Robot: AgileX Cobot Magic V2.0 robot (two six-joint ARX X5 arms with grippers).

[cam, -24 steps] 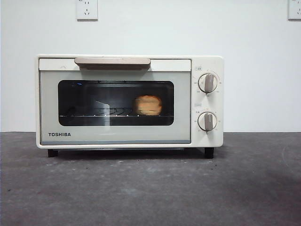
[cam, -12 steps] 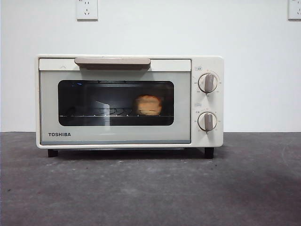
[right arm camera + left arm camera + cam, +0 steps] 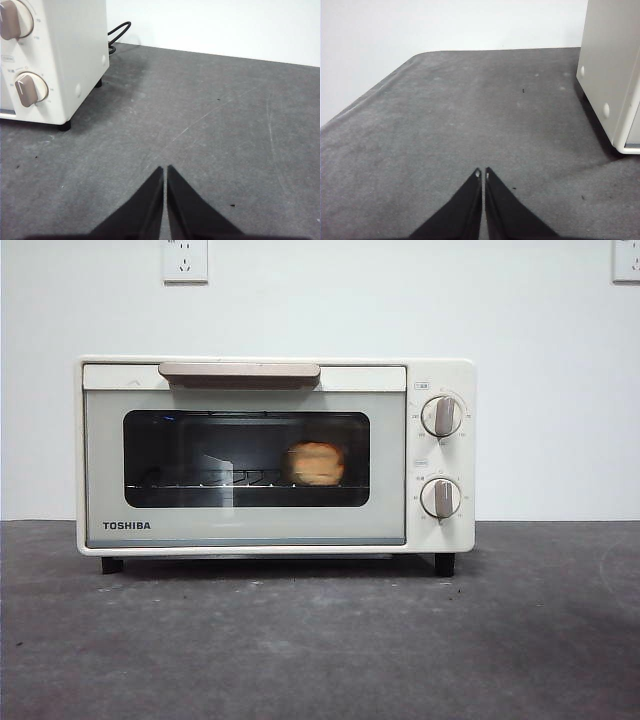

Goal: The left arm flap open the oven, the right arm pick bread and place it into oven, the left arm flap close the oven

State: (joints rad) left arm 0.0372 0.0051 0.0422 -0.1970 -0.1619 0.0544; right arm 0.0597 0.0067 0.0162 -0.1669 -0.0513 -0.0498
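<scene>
Both grippers are clenched on nothing, jaws tip to tip: the left gripper [image 3: 482, 173] over bare table [image 3: 445, 125] beside the oven's [image 3: 275, 455] side wall, the right gripper [image 3: 165, 169] over table off the knob end. In the front view the oven fills the centre with its door closed, and the bread [image 3: 314, 463] sits on the rack behind the window, right of centre.

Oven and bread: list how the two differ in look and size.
The oven is a cream-white box with flat sides; the bread is a golden-brown rounded lump. The oven is far wider than the bread. The oven stands on the grey table; the bread sits inside it, behind the shut glass door.
</scene>
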